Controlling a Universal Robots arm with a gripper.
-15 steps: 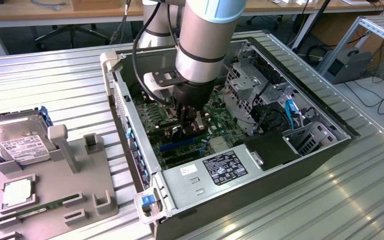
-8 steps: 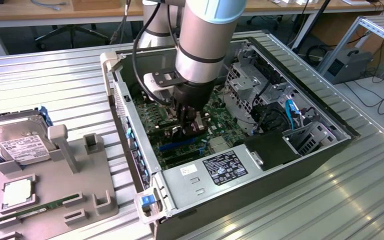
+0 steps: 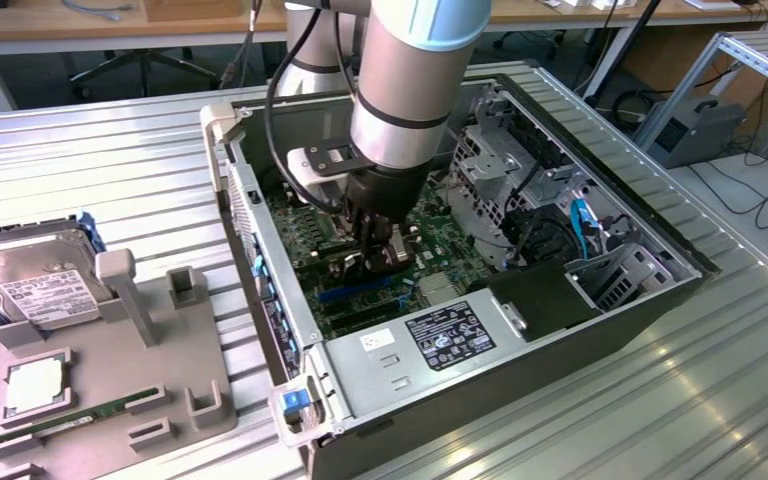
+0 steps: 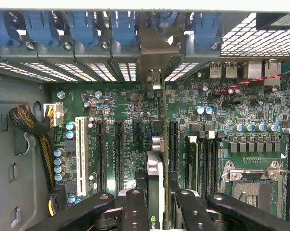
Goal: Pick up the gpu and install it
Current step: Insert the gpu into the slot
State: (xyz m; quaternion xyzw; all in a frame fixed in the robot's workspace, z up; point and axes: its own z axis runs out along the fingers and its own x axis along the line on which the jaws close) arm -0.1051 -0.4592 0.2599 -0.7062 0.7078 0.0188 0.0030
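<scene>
Inside computer case [image 3: 357,352], fingers [image 4: 135,211] clamped on gpu [image 4: 155,166]; logo [image 4: 154,224] possibly NVIDIA.

The fingers [image 4: 135,211] clamp the gpu [image 4: 155,192] edge-on over the green motherboard [image 4: 231,110].

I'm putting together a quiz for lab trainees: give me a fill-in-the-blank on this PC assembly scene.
The pincer is shut on the ___.
The held card hangs over the green ___ inside the open computer case.
The hard drive lies ___ the case, at the exterior view's left.
Missing words: gpu; motherboard; outside.
</scene>
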